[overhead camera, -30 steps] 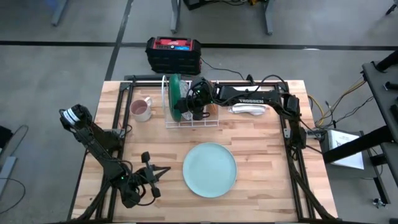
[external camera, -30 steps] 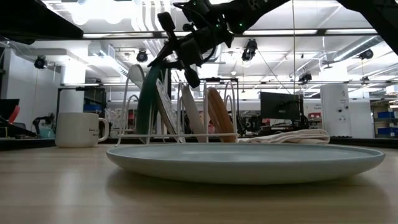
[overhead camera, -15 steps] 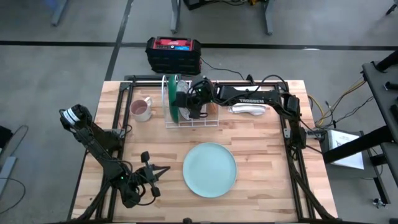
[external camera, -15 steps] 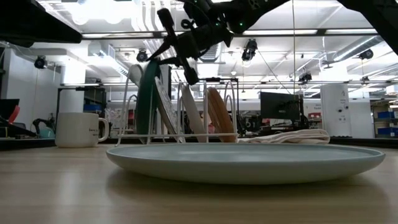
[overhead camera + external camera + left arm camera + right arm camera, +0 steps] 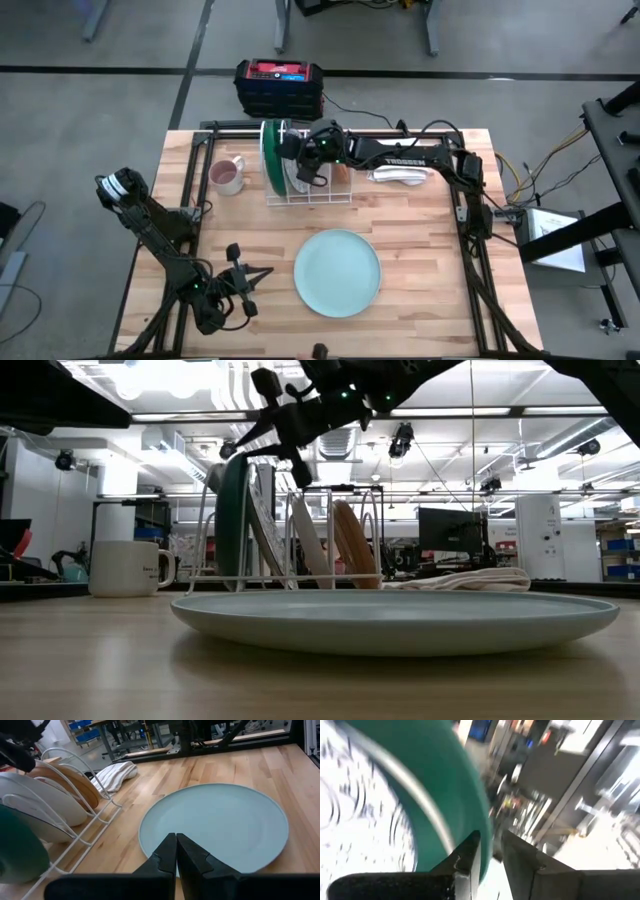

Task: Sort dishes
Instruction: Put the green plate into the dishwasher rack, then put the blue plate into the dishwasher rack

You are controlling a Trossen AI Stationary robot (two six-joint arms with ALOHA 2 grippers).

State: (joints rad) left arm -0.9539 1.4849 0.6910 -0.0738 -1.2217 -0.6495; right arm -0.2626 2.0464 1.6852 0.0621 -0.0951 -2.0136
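Observation:
A white wire rack (image 5: 308,180) stands at the table's far middle. In it the dark green plate (image 5: 268,160) stands on edge in the leftmost slot. Beside it stand the grey-speckled patterned plate (image 5: 262,525), the white plate (image 5: 305,545) and the brown plate (image 5: 352,545). My right gripper (image 5: 292,152) reaches in from the table's right and is part open at the green plate's top. The pale mint plate (image 5: 337,272) lies flat on the near middle of the table. My left gripper (image 5: 258,272) waits shut and empty to the left of the mint plate. My right gripper has the dark green plate's upper rim (image 5: 487,837) loosely between its two fingers, one finger (image 5: 467,857) by each face. The fingers come from the table's right, slanting down. The plate stands upright on its lower edge in the rack.
A pinkish mug (image 5: 227,176) stands left of the rack. A folded white striped cloth (image 5: 400,176) lies right of it. A black and red box (image 5: 279,85) sits beyond the far edge. Bare wood lies around the mint plate.
My right gripper has gone toward the table's far side and a little up with the dark green plate's rim. The plate leaned toward the right over the other plates. It has tipped upright, its lower edge staying in the rack.

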